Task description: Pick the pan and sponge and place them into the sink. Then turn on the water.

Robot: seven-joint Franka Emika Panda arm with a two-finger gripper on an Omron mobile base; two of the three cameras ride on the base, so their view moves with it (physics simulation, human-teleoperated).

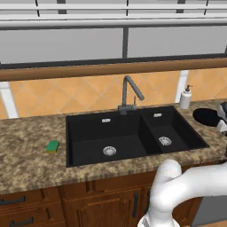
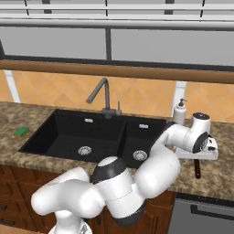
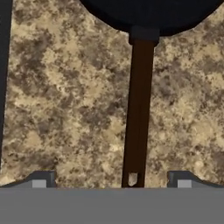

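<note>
Granite counter (image 3: 65, 109) beneath wide-spread hand (image 3: 111, 179) straddling pan (image 3: 138, 109) handle

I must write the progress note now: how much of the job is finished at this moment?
Nothing is finished: both basins of the sink hold no items, and the faucet gives no stream. In hand: the open gripper hovers over the pan handle on the counter, without gripping. Left: the pan, the sponge left of the sink, then the water.
</note>
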